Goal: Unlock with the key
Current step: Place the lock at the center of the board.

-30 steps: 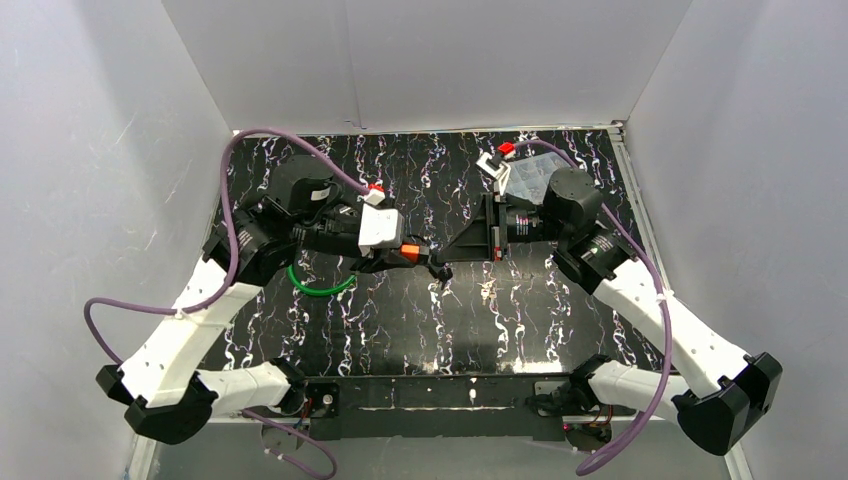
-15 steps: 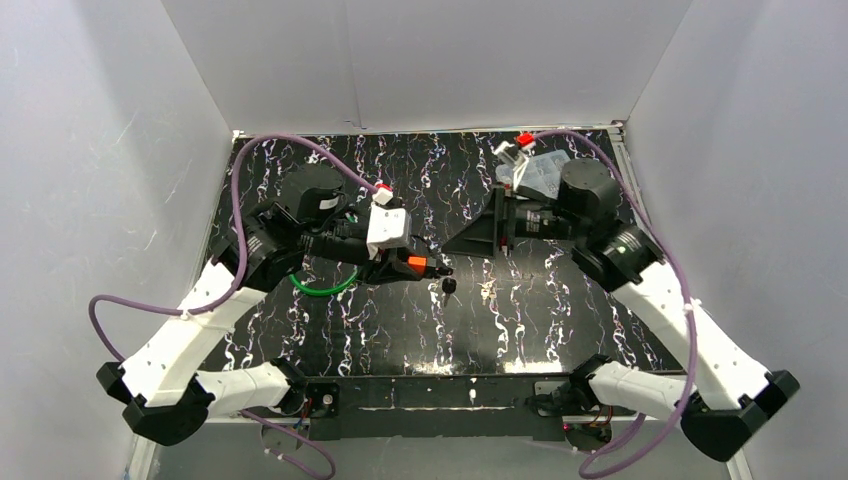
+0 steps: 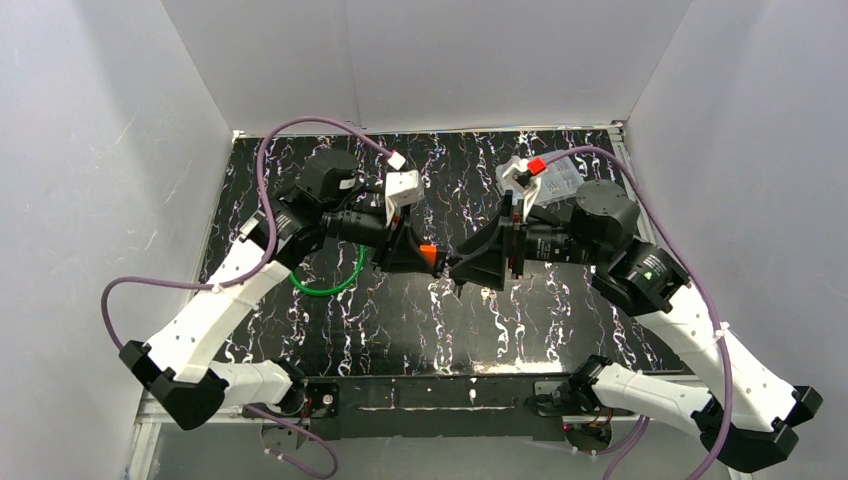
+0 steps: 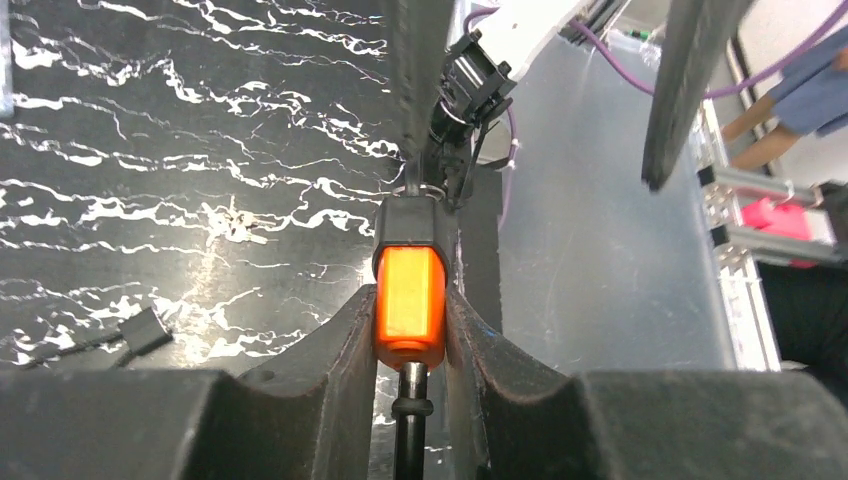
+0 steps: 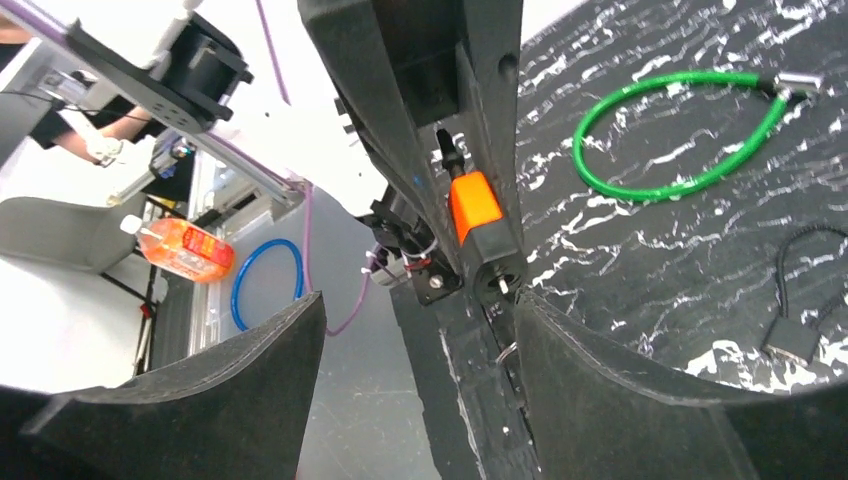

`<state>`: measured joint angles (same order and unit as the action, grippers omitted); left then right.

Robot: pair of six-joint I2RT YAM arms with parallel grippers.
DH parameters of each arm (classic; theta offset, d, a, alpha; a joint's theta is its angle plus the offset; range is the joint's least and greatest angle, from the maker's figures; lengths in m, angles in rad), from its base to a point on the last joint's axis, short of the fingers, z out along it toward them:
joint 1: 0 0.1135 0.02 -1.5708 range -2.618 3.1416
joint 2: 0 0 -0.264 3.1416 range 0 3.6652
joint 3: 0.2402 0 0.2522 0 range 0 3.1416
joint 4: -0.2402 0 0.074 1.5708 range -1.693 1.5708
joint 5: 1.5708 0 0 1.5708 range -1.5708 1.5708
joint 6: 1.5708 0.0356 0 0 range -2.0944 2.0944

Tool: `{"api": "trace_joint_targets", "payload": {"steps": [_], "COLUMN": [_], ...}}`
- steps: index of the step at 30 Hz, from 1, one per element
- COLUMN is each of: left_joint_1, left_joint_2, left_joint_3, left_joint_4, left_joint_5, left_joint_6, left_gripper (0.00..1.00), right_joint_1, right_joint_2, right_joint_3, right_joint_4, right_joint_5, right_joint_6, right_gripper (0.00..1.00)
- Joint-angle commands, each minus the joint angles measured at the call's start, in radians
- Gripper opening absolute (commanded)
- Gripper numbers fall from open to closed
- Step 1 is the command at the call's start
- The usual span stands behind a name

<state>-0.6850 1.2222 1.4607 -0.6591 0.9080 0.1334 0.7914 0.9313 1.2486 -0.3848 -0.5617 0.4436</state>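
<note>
My left gripper (image 3: 425, 255) (image 4: 410, 300) is shut on the orange lock (image 3: 428, 249) (image 4: 410, 290) and holds it above the table. The lock's black end (image 5: 490, 270) points at my right gripper (image 3: 456, 273) (image 5: 420, 300). That gripper is open, and the black end sits close to one of its fingers (image 5: 600, 380). A thin wire ring (image 4: 420, 190) hangs at the black end. I cannot make out the key itself. A green cable loop (image 3: 325, 285) (image 5: 680, 130) lies on the table to the left.
A small black tag on a cord (image 5: 790, 340) (image 4: 145, 330) lies on the black marbled table (image 3: 560, 310) under the grippers. A clear plastic box (image 3: 555, 175) sits at the back right. White walls close in three sides.
The right gripper, shut at the lock's end a second ago, has opened, drawn back, and returned around that end. The left arm has turned the lock and moved it only slightly.
</note>
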Motion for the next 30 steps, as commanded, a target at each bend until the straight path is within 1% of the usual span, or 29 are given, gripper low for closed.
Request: {"api": "trace_joint_targets", "payload": {"steps": [1,4,9,11,13,14,15,16,17,18,19,20,21,23,24,27,30], "left_joint_1": [0.049,0.05,0.05,0.05,0.051,0.051,0.051,0.05,0.051,0.051,0.05,0.05,0.05,0.049,0.049,0.049,0.049], "left_joint_2": [-0.009,-0.032,-0.045,-0.047,-0.041,-0.037,-0.033,-0.028,-0.023,-0.017,-0.012,-0.008,-0.005,-0.005,-0.007,0.004,0.062], "left_joint_3": [-0.03,-0.061,-0.096,-0.122,-0.137,-0.139,-0.14,-0.139,-0.137,-0.133,-0.129,-0.124,-0.121,-0.122,-0.126,-0.143,-0.152], "left_joint_4": [0.081,0.064,0.017,0.008,-0.004,-0.009,-0.009,-0.005,0.002,0.01,0.017,0.023,0.03,0.046,0.054,0.075,0.069], "left_joint_5": [0.1,0.092,0.092,0.097,0.113,0.122,0.13,0.137,0.142,0.147,0.152,0.157,0.159,0.153,0.146,0.11,0.092], "left_joint_6": [-0.122,-0.092,-0.012,0.009,0.025,0.033,0.038,0.04,0.039,0.034,0.028,0.023,0.016,0.005,0.004,-0.003,0.019], "left_gripper": [0.0,0.0,0.0,0.0,0.0,0.0,0.0,0.0,0.0,0.0,0.0,0.0,0.0,0.0,0.0,0.0,0.0], "right_joint_1": [0.009,0.009,0.008,0.008,0.008,0.007,0.004,-0.014,-0.039,-0.094,-0.158,-0.231,-0.319,-0.479,-0.523,-0.535,-0.535], "right_joint_2": [0.016,-0.011,-0.078,-0.102,-0.129,-0.147,-0.171,-0.204,-0.245,-0.282,-0.309,-0.32,-0.313,-0.263,-0.241,-0.241,-0.237], "right_joint_3": [0.059,0.039,-0.052,-0.067,-0.07,-0.082,-0.119,-0.176,-0.259,-0.345,-0.404,-0.433,-0.44,-0.402,-0.375,-0.338,-0.292], "right_joint_4": [-0.088,-0.144,-0.178,-0.21,-0.258,-0.269,-0.243,-0.158,-0.015,0.12,0.213,0.256,0.258,0.175,0.14,0.106,0.042], "right_joint_5": [0.121,0.295,0.503,0.615,0.802,0.948,1.125,1.295,1.368,1.36,1.313,1.27,1.23,1.1,1.052,0.933,0.834], "right_joint_6": [-0.063,-0.06,0.012,0.011,-0.057,-0.101,-0.145,-0.22,-0.335,-0.457,-0.532,-0.547,-0.522,-0.411,-0.376,-0.306,-0.227], "right_gripper": [0.78,0.83,0.84,0.85,0.85,0.85,0.86,0.86,0.86,0.86,0.87,0.87,0.87,0.87,0.87,0.88,0.88]}}
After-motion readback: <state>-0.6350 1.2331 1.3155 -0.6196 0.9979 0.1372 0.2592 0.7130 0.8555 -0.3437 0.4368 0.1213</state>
